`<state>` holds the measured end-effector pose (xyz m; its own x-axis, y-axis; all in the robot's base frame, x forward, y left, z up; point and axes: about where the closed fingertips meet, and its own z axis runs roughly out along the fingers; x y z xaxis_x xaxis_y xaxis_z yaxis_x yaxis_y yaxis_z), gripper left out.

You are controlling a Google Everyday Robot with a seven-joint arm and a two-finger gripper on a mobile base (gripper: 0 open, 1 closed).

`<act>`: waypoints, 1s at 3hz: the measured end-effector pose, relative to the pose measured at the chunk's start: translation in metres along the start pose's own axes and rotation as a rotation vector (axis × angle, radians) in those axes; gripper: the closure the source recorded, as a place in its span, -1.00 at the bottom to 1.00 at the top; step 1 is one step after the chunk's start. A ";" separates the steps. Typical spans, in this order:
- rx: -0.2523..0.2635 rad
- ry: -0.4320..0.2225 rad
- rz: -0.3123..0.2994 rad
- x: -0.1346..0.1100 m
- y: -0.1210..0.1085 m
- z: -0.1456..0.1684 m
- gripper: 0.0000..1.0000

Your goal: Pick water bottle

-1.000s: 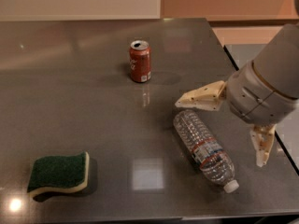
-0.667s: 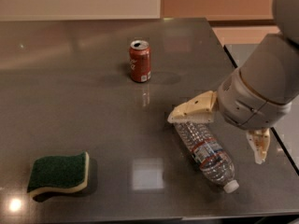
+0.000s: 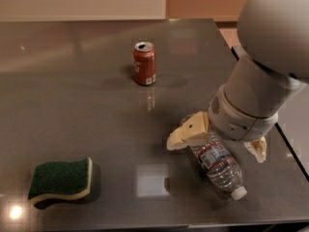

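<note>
The water bottle (image 3: 223,172) is clear ribbed plastic with a white cap and a red, white and blue label band. It lies on its side on the dark table (image 3: 87,105), at the front right, cap pointing to the front right. My gripper (image 3: 215,151) is right above the bottle's upper half. It is open, with one cream finger (image 3: 188,132) to the bottle's left and the other (image 3: 258,150) to its right. The left finger hides most of the bottle's base end.
A red soda can (image 3: 145,63) stands upright at the back middle of the table. A green sponge with a cream underside (image 3: 60,179) lies at the front left. The table's right edge (image 3: 289,146) runs close to the gripper.
The arm has moved left and down over the bottle. The fingers, which were beside and above its far end, now straddle it. The bottle, can and sponge have not moved.
</note>
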<state>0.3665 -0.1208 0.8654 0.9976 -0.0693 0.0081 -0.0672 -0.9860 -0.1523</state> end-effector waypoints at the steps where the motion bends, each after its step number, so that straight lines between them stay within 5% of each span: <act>1: -0.050 0.004 -0.046 0.003 0.002 0.012 -1.00; 3: -0.114 0.021 -0.061 0.011 0.003 0.021 -0.21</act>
<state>0.3780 -0.1214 0.8447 0.9993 -0.0104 0.0348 -0.0091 -0.9993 -0.0374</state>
